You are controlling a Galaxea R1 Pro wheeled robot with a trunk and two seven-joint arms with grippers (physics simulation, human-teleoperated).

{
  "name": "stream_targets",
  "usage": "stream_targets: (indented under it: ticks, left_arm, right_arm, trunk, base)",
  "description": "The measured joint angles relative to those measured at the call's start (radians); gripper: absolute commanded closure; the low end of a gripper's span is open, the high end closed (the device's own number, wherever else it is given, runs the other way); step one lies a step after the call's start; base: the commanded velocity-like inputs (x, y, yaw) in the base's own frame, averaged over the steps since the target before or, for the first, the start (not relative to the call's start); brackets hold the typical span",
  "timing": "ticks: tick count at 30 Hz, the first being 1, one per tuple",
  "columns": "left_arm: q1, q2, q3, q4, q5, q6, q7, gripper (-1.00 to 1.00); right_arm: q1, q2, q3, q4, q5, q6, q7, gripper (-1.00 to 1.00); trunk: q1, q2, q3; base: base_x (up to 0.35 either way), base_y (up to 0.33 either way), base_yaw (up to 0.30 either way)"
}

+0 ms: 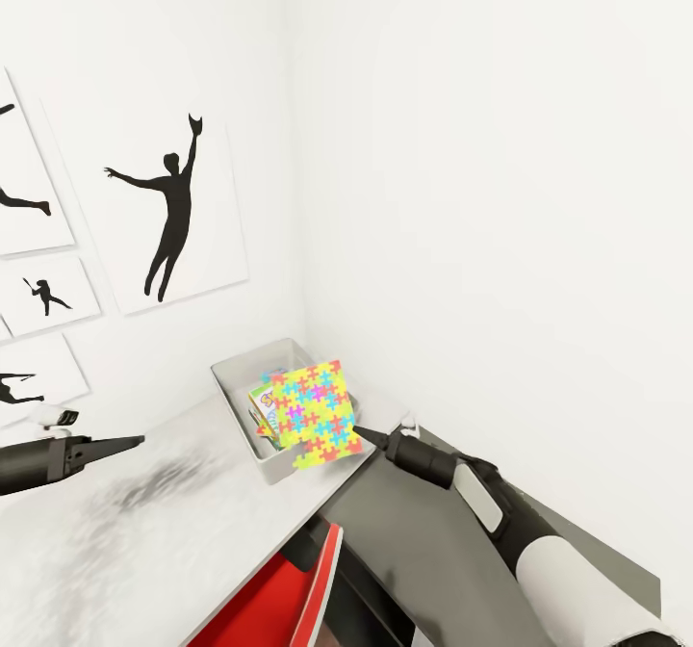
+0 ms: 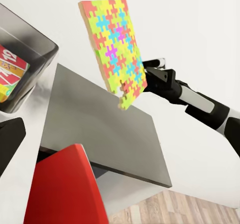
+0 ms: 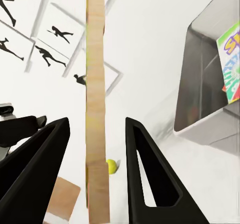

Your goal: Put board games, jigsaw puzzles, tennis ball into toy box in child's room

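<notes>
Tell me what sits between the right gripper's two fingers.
The right wrist view shows a jigsaw puzzle edge-on between the right gripper's fingers. In the head view it hangs over the toy box.

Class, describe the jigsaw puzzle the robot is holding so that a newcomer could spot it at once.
Find the grey toy box on the table in the room's corner. Just above its near end, the right gripper holds up a thin slab, the jigsaw puzzle. Its yellow, pink, green and blue interlocking pieces distinguish it from the printed game boxes inside.
</notes>
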Motion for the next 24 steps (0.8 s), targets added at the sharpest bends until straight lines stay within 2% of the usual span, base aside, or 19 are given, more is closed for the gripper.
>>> stream_targets:
  ticks: [4, 11, 24]
  left_arm:
    - [0.000, -0.002, 0.000, 0.000, -0.001, 0.000, 0.000, -1.00]
    - [0.000, -0.001, 0.000, 0.000, 0.000, 0.000, 0.000, -1.00]
    - [0.000, -0.001, 0.000, 0.000, 0.001, 0.000, 0.000, -1.00]
  right_arm:
    - [-0.018, 0.005, -0.003, -0.010, 0.000, 0.030, -0.036, 1.00]
    - [-0.038, 0.011, -0.003, -0.044, 0.000, 0.050, -0.138, 1.00]
    - [-0.040, 0.011, 0.000, -0.057, 0.001, 0.053, -0.155, 1.00]
  trunk:
    - [0.000, 0.000, 0.000]
    - [0.000, 0.000, 0.000]
    - [0.000, 0.000, 0.000]
  base:
    - [0.004, 0.000, 0.000]
    - [0.061, 0.000, 0.000]
    - [0.046, 0.019, 0.000]
